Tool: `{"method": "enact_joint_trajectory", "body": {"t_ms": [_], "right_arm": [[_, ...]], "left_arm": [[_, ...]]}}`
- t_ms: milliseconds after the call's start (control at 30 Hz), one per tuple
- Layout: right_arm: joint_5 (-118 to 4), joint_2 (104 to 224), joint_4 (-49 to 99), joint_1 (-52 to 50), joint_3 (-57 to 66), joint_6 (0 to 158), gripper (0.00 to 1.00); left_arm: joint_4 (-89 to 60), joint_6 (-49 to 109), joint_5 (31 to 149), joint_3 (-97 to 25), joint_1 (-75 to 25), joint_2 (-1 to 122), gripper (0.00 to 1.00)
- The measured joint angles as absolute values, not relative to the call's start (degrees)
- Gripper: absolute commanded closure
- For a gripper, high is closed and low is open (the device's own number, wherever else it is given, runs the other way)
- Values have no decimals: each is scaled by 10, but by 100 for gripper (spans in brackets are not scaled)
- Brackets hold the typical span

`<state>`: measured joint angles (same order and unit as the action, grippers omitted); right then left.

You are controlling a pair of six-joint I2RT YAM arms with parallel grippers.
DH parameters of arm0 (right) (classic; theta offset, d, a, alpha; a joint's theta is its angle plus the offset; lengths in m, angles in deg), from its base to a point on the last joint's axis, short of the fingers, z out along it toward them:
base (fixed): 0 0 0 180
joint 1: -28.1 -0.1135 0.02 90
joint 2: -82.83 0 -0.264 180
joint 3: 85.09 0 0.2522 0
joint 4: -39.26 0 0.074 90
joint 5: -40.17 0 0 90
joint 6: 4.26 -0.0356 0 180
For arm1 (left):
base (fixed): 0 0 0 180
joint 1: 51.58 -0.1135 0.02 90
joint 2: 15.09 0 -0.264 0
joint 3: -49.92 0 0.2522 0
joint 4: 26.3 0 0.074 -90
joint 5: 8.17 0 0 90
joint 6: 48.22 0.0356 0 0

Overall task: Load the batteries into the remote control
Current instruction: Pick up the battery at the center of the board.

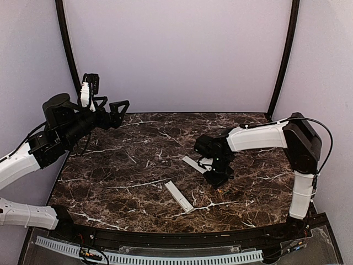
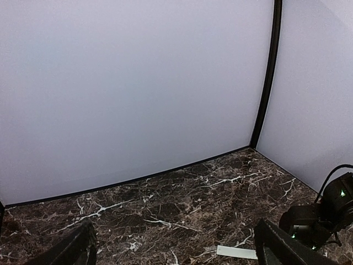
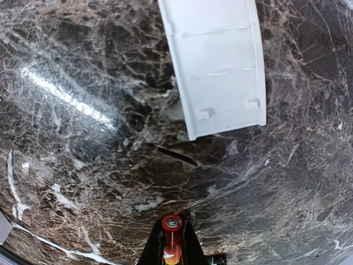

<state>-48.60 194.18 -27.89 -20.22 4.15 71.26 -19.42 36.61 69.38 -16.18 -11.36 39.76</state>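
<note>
Top external view: the dark, white-veined marble worktop [image 1: 138, 165] is seen filling the middle of the scene, with pale walls behind it. The left arm [image 1: 60, 130] is held raised at 10 o'clock, above the far left corner of the worktop, and the left gripper [image 1: 115, 102] is shown with its jaws spread wide and nothing between them; in the left wrist view the same gripper [image 2: 176, 254] is seen only as two dark fingers at the bottom edge, far apart. The right arm [image 1: 259, 137] is stretched in from 3 o'clock and bent downward, so that the right gripper [image 1: 218, 176] is placed low over the worktop, right of centre. The remote control [image 1: 178, 196], a long white bar, is laid flat at 6 o'clock of the worktop's centre and at 8 o'clock of the right gripper, apart from it. A thin white cover plate [image 1: 193, 163] is laid at 10 o'clock of that gripper, just beside it; in the right wrist view the plate [image 3: 218, 66] is seen at 12 o'clock. There the right gripper [image 3: 172, 251] is closed onto the red battery [image 3: 172, 234], which is pinched between the fingers; whether the battery touches the worktop cannot be told.
</note>
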Motion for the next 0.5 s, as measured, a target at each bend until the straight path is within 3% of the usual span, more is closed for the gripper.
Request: {"method": "enact_joint_trajectory", "body": {"t_ms": [233,500], "right_arm": [[-485,1923,-290,-222,51,674,100],[-505,1876,-233,-341,104,584,100]], "left_arm": [[-192,366,695,-162,-116,398,1],[-191,364,702,-162,-120,398,1]]}}
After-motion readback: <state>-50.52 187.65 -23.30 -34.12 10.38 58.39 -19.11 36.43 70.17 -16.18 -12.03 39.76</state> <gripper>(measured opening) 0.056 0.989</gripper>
